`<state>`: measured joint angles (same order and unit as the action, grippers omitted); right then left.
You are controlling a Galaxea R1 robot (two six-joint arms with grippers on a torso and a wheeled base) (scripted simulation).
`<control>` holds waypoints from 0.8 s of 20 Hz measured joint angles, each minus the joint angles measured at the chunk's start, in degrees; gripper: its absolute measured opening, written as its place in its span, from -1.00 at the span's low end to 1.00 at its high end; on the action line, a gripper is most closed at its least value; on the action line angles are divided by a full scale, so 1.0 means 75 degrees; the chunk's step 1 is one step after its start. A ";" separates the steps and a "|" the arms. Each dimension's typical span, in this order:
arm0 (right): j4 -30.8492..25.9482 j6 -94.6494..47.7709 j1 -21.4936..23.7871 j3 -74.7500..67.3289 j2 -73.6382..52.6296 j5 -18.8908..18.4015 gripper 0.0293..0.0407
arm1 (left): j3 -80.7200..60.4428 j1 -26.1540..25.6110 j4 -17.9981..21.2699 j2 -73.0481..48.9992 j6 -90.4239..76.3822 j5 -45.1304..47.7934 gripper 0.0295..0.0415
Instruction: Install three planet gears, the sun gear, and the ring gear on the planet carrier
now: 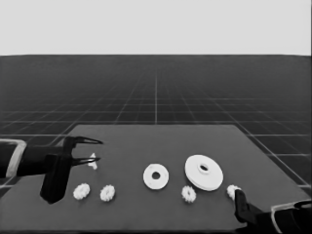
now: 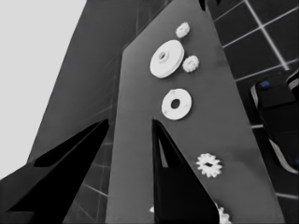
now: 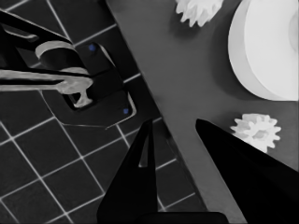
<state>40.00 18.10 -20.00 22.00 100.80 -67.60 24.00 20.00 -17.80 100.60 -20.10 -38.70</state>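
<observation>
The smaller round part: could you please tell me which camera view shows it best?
The head view: the smaller round part lies whole and unobstructed at mid-table. The left wrist view also shows it whole, farther off; the right wrist view does not show it.

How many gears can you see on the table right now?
4: two at front left, one before the larger round part, one by the right gripper at front right. None visibly hidden.

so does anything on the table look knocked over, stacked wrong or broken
Nothing stands out. Both round parts, the larger and the smaller, lie flat and apart, with the gears loose around them.
</observation>
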 joint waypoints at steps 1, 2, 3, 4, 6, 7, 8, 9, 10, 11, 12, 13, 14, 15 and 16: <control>-0.0578 -0.0025 -0.0413 -0.0404 0.0104 0.0177 -1.00 | -0.0544 -0.0540 0.0559 -0.0021 0.0020 -0.0376 -1.00; -0.0340 -0.0015 -0.0258 -0.0225 0.0061 0.0103 -0.74 | -0.0327 -0.0342 0.0334 -0.0013 0.0012 -0.0226 -0.98; -0.0201 -0.0009 -0.0167 -0.0120 0.0035 0.0059 -0.23 | -0.0192 -0.0220 0.0197 -0.0010 0.0007 -0.0136 -0.69; -0.0119 -0.0005 -0.0114 -0.0060 0.0020 0.0034 0.32 | -0.0114 -0.0149 0.0117 -0.0009 0.0004 -0.0083 -0.15; -0.0043 -0.0002 -0.0067 -0.0006 0.0006 0.0010 0.59 | 0.0823 -0.2415 -0.2889 0.0404 0.7261 -0.5188 0.82; -0.0027 -0.0001 -0.0057 0.0006 0.0003 0.0005 0.60 | 0.1945 -0.2608 -0.1523 0.1169 0.8990 -0.5999 0.73; -0.0017 -0.0001 -0.0051 0.0012 0.0002 0.0002 0.61 | 0.2915 -0.2711 -0.0521 0.1583 0.9754 -0.6061 0.62; -0.0012 0.0000 -0.0048 0.0016 0.0001 0.0000 0.61 | 0.3607 -0.2779 0.0101 0.1825 1.0073 -0.6014 0.55; -0.0008 0.0000 -0.0046 0.0019 0.0000 -0.0001 0.61 | 0.4070 -0.2821 0.0478 0.1977 1.0205 -0.5978 0.51; -0.0006 0.0000 -0.0045 0.0020 0.0000 -0.0001 0.61 | 0.4370 -0.2845 0.0706 0.2074 1.0258 -0.5958 0.50; -0.0005 0.0000 -0.0044 0.0021 0.0000 -0.0002 0.61 | 0.4561 -0.2860 0.0842 0.2137 1.0278 -0.5947 0.49; -0.0004 0.0000 -0.0044 0.0021 0.0000 -0.0002 0.61 | 0.4682 -0.2868 0.0923 0.2176 1.0283 -0.5942 0.49; -0.0004 0.0000 -0.0043 0.0021 0.0000 -0.0002 0.61 | 0.4757 -0.2873 0.0972 0.2201 1.0283 -0.5939 0.49; -0.0004 0.0000 -0.0043 0.0021 0.0000 -0.0002 0.61 | 0.5080 -0.3622 0.0342 0.2364 1.0236 -0.5497 0.49; -0.0004 0.0000 -0.0043 0.0021 0.0000 -0.0002 0.61 | 0.5371 -0.4100 0.0005 0.2517 1.0190 -0.5223 0.49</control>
<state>39.97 18.10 -20.32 22.16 100.80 -67.61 64.28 -10.75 -17.76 119.48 56.33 -77.87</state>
